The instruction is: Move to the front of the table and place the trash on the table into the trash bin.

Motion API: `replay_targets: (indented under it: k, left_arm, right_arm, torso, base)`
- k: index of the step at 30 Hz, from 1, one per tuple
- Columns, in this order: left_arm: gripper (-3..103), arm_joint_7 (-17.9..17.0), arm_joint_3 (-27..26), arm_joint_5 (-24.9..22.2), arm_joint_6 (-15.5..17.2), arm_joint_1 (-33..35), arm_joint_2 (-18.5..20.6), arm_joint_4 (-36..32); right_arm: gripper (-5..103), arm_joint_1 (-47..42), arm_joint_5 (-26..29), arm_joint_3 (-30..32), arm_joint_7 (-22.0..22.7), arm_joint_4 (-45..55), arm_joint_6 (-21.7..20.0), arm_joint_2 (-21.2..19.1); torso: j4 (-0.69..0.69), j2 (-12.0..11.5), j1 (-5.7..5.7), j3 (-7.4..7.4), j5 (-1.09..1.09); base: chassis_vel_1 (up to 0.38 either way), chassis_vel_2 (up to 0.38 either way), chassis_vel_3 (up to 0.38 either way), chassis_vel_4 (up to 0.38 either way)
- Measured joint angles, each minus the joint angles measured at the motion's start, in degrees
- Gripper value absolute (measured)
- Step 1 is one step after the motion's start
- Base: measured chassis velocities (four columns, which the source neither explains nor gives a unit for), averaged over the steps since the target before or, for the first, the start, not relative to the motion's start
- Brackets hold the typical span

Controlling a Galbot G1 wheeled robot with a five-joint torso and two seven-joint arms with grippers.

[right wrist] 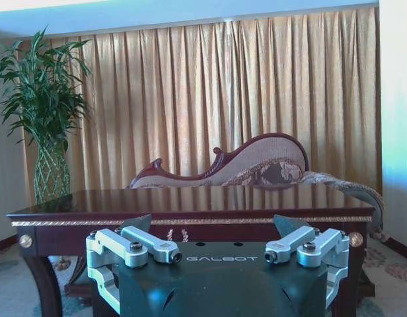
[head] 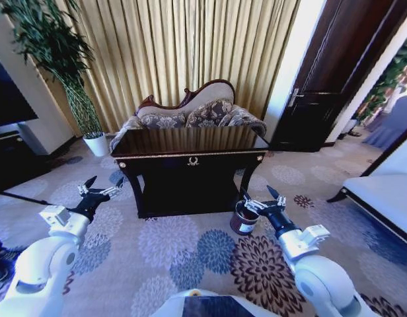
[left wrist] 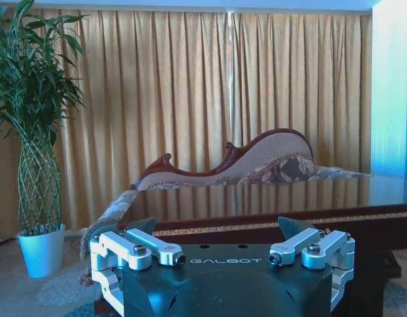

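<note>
Table (head: 190,141): dark wood, glossy top mirroring the curtain (head: 184,46) behind it; gilt trim. Curtain: pleated cloth, slight sheen. Sofa (head: 190,112) behind table: patterned fabric, polished wood frame. Carpet (head: 177,251): matt pile.

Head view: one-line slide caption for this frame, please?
Robot faces the dark table, both open tools, left tool and right tool, raised before it, the trash bin at the table's front right corner.

Dark table (head: 190,148) on patterned carpet (head: 184,254).
Its glossy top mirrors the curtains; a brown bin (head: 244,218) stands on the carpet by its front right leg.
</note>
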Motion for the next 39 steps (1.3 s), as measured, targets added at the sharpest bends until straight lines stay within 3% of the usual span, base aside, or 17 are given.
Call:
replay_targets:
  k: [14, 16, 17, 22, 24, 28, 35, 39]
  left_arm:
    - [100, 0.0, -0.5, -0.1, -0.3, 0.2, 0.2, 0.2]
    - [100, 0.1, -0.4, -0.1, -0.3, 0.1, 0.1, 0.2]
    - [100, 0.1, -0.4, -0.1, -0.3, 0.1, 0.1, 0.2]
    - [100, 0.1, -0.2, -0.1, -0.4, 0.0, -0.1, 0.2]
    - [100, 0.1, -0.2, -0.1, -0.4, 0.0, -0.1, 0.1]
    - [100, 0.0, -0.1, -0.1, -0.5, 0.3, -0.4, 0.1]
    - [100, 0.0, 0.2, 0.0, -0.5, 0.6, -1.1, -0.5]
    - [100, -0.1, 1.0, -0.1, -0.5, 0.4, -1.4, -1.2]
  right_arm:
    - [100, -0.1, -0.6, -0.6, -0.3, -0.4, 1.2, 0.5]
    - [100, -0.2, -0.6, -0.6, -0.3, -0.5, 1.2, 0.5]
    - [100, -0.2, -0.6, -0.6, -0.3, -0.5, 1.2, 0.6]
    - [100, -0.2, -1.1, -0.7, -0.5, -1.0, 2.2, 0.7]
    - [100, -0.2, -2.2, -0.9, -0.7, -1.6, 3.0, 0.9]
    - [100, -0.3, -2.7, -1.3, -0.8, -2.2, 3.5, 1.2]
    - [100, -0.1, -1.6, -1.8, -0.7, -3.0, 3.4, 1.1]
    - [100, 0.2, -0.2, -0.9, 0.8, -2.9, 1.3, 0.7]
  torso:
    - [-0.02, 0.0, 0.02, 0.01, 0.00]
    - [-0.02, 0.0, 0.00, 0.00, 0.08]
    - [0.01, 0.0, -0.03, -0.02, -0.05]
    - [-0.04, 0.0, -0.05, -0.02, 0.12]
    - [0.02, 0.0, -0.05, -0.03, -0.03]
    - [-0.03, 0.0, -0.06, -0.03, 0.03]
    - [-0.01, 0.0, 0.05, 0.03, 0.04]
    - [-0.02, 0.0, 0.06, 0.03, 0.03]
  base:
    - [0.287, -0.294, -0.295, 0.293]
    - [0.375, -0.369, -0.361, 0.364]
    - [0.332, -0.375, -0.342, 0.374]
    - [0.397, -0.360, -0.379, 0.350]
    - [0.306, -0.282, -0.268, 0.281]
    - [0.146, -0.168, -0.165, 0.134]
    - [0.009, -0.011, -0.025, 0.007]
    - [-0.027, 0.024, 0.021, -0.014]
